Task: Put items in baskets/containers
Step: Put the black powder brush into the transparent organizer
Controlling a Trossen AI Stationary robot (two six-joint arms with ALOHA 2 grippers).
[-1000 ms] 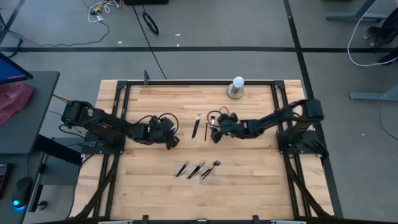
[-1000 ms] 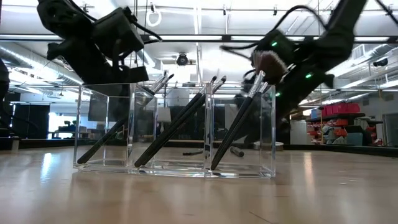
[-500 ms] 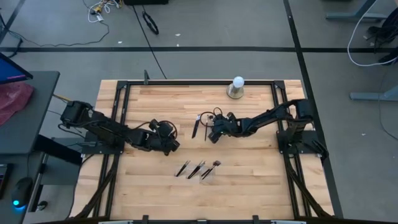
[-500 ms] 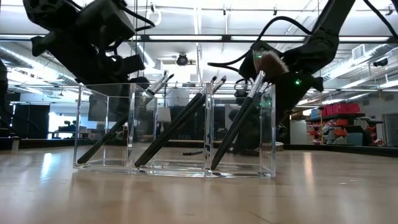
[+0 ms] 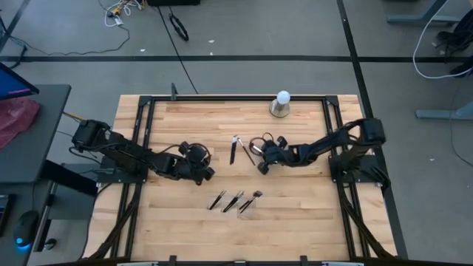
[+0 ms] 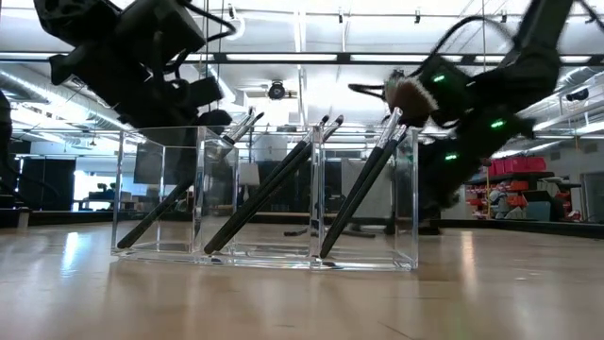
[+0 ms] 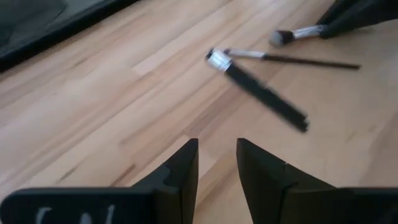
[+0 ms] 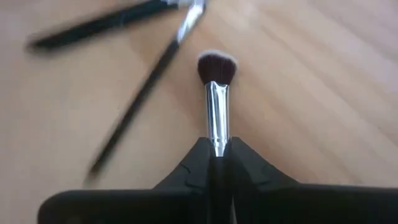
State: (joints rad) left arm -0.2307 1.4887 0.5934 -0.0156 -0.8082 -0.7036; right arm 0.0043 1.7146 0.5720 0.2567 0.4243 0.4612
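A clear three-compartment container [image 6: 264, 198] stands near the table's front, and a brush leans in each compartment; it also shows in the high view [image 5: 236, 201]. Two loose brushes lie on the table: a thick black one [image 7: 261, 93] and a thin one [image 7: 292, 59]. In the high view they lie near the middle [image 5: 233, 148]. My right gripper [image 8: 216, 152] is just right of them [image 5: 261, 165], shut on a brush with a silver ferrule and dark bristles [image 8: 216, 65]. My left gripper [image 7: 216, 146] is left of the loose brushes [image 5: 205, 174], low over the wood, slightly open and empty. My right gripper pinches the brush between its two fingers on the handle, just behind the silver ferrule [image 8: 216, 127]. The brush lies along the fingers and its bristle end sticks out ahead of them. The fingers hide the rest of the handle. I cannot tell whether the bristles touch the wood.
A white ball-shaped object on a grey base [image 5: 281, 103] stands at the table's far edge. Black frame rails [image 5: 148, 100] run along the table's sides. Bare wood [image 5: 310, 199] lies to the right of the container.
My right gripper reached toward the loose brushes and dipped. It has since shifted slightly toward the table's right edge and sunk a little. My left gripper has risen slightly.
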